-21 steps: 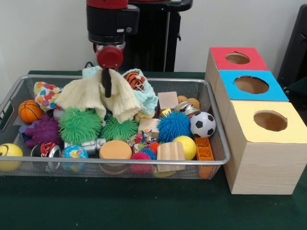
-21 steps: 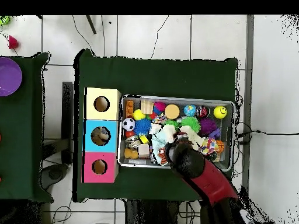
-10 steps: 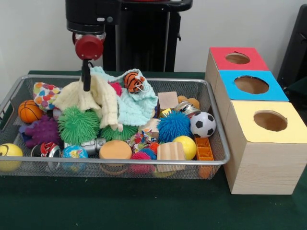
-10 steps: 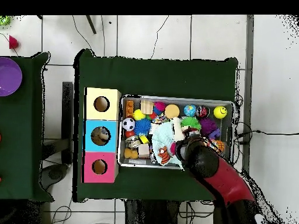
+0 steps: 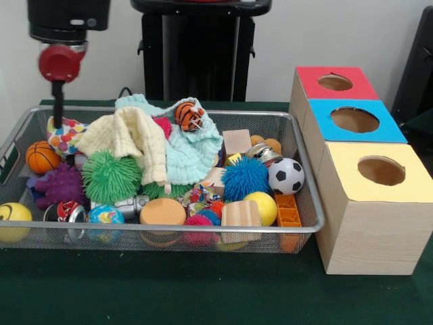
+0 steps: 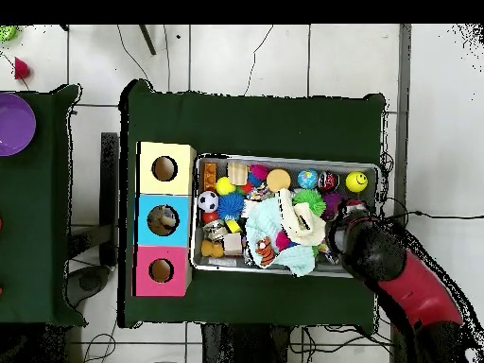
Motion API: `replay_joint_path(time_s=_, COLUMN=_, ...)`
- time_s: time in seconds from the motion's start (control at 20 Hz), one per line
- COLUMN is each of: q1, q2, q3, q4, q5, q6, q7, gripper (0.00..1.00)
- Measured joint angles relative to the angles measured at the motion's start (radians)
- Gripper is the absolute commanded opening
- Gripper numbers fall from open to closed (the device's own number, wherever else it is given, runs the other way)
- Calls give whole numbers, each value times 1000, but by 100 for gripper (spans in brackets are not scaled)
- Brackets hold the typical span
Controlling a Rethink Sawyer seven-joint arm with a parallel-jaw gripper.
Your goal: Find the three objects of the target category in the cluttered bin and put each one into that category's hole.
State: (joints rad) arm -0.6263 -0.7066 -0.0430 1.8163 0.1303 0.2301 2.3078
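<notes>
My gripper [image 5: 58, 112] hangs over the left end of the wire bin [image 5: 169, 230], just above a spotted cloth bag, with nothing in it. A pale yellow cloth [image 5: 128, 135] lies draped on a green spiky ball [image 5: 111, 177], next to a teal cloth [image 5: 193, 145] with a tiger-striped ball [image 5: 189, 115] on top. In the overhead view the arm [image 6: 378, 260] covers the bin's right end and hides the gripper; the yellow cloth [image 6: 304, 219] lies beside it. The red box [image 5: 335, 82], blue box [image 5: 355, 120] and yellow box [image 5: 381, 170] stand to the right, each with a hole.
The bin also holds a basketball [image 5: 42, 156], a purple spiky ball [image 5: 61, 184], a blue spiky ball [image 5: 245, 177], a soccer ball [image 5: 286, 176], a smiley ball [image 5: 12, 220] and wooden blocks [image 5: 237, 142]. The blue box's hole [image 6: 163, 220] has something inside.
The gripper moved left across the bin, leaving the yellow cloth behind. The cloth has come free and now lies on the pile, and the gripper has risen a little.
</notes>
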Motion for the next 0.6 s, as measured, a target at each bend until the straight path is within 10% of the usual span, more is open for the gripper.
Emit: replay_joint_path(time_s=0.6, q1=-179, q2=159, q3=67, q4=-211, q5=-130, q6=5, q7=0, gripper=100)
